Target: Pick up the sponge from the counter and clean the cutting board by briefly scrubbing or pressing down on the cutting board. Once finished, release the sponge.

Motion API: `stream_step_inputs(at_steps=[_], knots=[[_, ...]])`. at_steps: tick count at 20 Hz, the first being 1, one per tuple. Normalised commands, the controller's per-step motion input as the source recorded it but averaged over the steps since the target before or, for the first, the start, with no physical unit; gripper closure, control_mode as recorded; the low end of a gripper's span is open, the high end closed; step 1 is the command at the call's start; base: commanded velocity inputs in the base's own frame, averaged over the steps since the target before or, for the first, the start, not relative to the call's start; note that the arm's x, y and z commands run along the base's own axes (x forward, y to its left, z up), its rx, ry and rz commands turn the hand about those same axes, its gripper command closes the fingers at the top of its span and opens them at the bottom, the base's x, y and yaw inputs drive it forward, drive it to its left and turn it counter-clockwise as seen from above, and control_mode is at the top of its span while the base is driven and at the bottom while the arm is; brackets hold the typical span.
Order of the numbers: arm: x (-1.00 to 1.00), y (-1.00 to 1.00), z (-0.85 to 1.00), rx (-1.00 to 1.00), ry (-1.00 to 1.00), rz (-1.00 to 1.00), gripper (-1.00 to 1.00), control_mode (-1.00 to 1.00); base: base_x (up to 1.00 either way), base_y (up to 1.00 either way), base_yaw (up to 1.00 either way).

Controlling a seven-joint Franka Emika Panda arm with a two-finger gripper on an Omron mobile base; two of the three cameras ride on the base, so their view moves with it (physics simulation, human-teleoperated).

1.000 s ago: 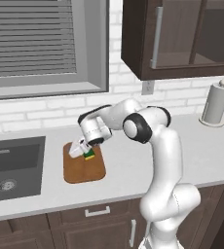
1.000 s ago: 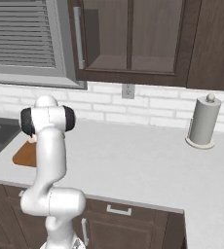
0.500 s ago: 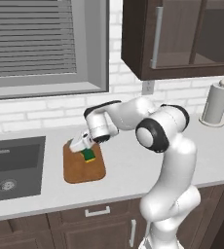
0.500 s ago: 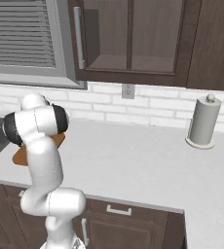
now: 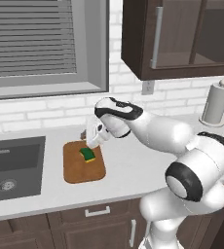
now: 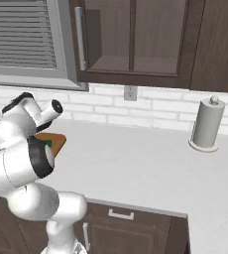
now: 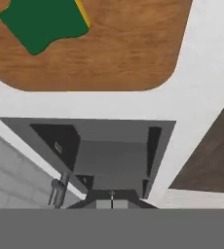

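The sponge is a small block, green on top with a yellow edge, lying flat on the board in its back half. The brown wooden board with rounded corners sits on the bench just right of the dark sink, about midway between the wall and the front edge. The hand hangs just above the sponge's back; whether it is spread or closed cannot be told. A towel roll stands at the back right
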Motion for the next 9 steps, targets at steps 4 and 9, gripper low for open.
stream_step_inputs(at_steps=[4,9], knots=[[-0.95,-1.0,0.6,-0.12,-0.29,0.26,1.0,-1.0,0.0,0.0,0.0],[-0.8,-1.0,0.55,-0.1,-0.27,0.26,1.0,-1.0,0.0,0.0,0.0]])
